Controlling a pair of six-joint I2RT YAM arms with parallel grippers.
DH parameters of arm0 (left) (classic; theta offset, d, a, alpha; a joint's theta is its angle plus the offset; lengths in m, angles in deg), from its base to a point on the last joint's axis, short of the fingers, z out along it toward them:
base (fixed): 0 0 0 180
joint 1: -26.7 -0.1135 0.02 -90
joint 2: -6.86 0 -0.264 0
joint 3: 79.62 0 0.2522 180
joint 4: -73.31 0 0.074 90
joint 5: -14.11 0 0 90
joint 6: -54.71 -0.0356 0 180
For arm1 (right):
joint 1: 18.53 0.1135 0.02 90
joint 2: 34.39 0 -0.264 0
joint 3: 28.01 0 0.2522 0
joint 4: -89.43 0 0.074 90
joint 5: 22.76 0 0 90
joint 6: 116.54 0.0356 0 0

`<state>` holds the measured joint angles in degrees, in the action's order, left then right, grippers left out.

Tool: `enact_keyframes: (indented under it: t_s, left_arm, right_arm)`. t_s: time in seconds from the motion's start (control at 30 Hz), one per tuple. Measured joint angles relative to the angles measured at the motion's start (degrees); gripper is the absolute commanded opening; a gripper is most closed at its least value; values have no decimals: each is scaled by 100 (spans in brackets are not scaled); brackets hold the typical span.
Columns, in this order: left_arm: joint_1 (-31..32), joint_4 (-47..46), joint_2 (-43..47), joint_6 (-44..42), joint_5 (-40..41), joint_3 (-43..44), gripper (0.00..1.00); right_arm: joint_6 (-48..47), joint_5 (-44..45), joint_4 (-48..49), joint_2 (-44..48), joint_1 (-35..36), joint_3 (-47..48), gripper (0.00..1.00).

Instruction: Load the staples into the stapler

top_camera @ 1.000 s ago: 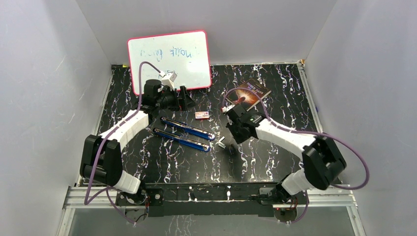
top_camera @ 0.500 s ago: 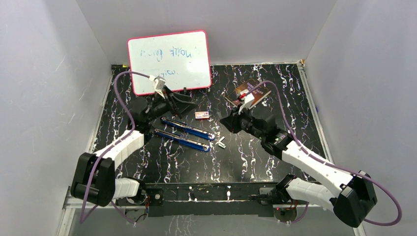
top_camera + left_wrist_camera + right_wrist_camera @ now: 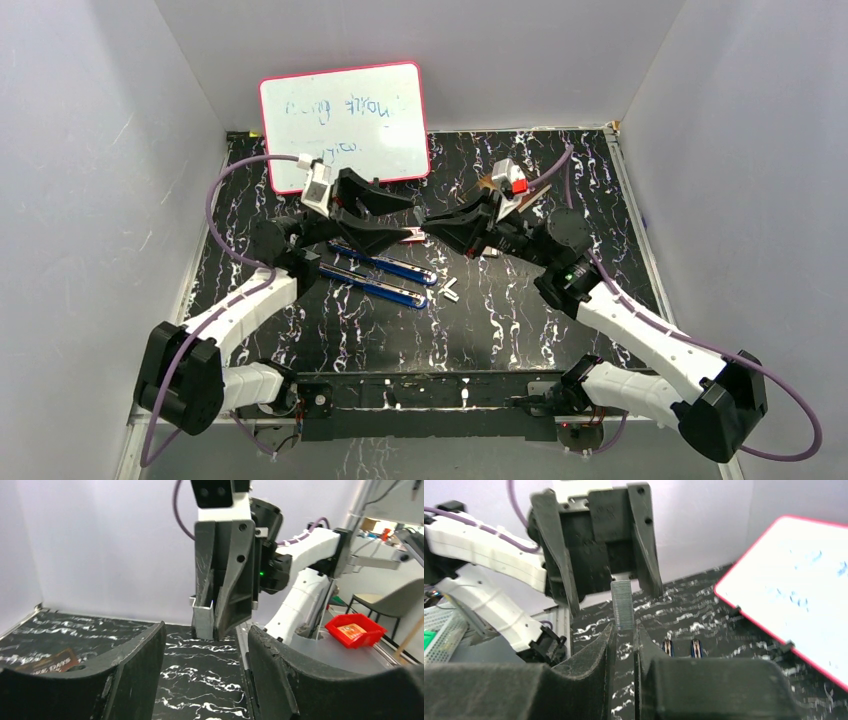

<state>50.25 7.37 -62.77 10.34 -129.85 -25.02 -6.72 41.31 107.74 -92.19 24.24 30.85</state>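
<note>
Overhead view of 2 robot arms on a black marbled table [image 3: 520, 330]. A second ago the right claw [image 3: 432, 222] was low over the table, beside a few loose staple pieces [image 3: 450, 291], and the left claw [image 3: 405, 222] sat low near the stapler's far end. Both have since lifted and now meet nose to nose in mid-air above the middle of the table.

The right claw is pinched narrow on the staples [image 3: 623, 605], 1 short grey strip standing upright out of its tips. The left claw holds nothing. Its jaws have narrowed from wide to roughly half open and sit just in front of the strip, not touching it.

The stapler [image 3: 372, 287] lies opened flat on the table below, as 2 long blue bars side by side, untouched by either claw.

This looks like a handover or a re-grip of the strip. Nothing is loaded yet.
</note>
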Motion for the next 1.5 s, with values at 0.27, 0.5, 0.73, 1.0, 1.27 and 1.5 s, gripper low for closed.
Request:
enact_keyframes:
  t_s: [0.27,0.5,0.73,1.0,1.27,1.5]
  left_arm:
    - [413,-50,-116,-153,-101,326,55]
    - [555,-74,-155,-173,-111,411,50]
    - [562,-85,-155,-151,-72,413,34]
    - [562,-87,-155,-96,26,413,25]
    - [568,-90,-155,0,68,413,1]
    - [568,-90,-155,48,46,415,0]
  right_arm:
    - [-4,-601,240,-44,0,363,9]
    - [-26,-752,181,-76,0,391,9]
    - [-33,-763,96,-76,0,391,9]
    - [-48,-748,85,-76,0,398,9]
    - [-55,-706,81,-74,0,398,23]
    - [-164,-728,-90,-52,0,435,61]
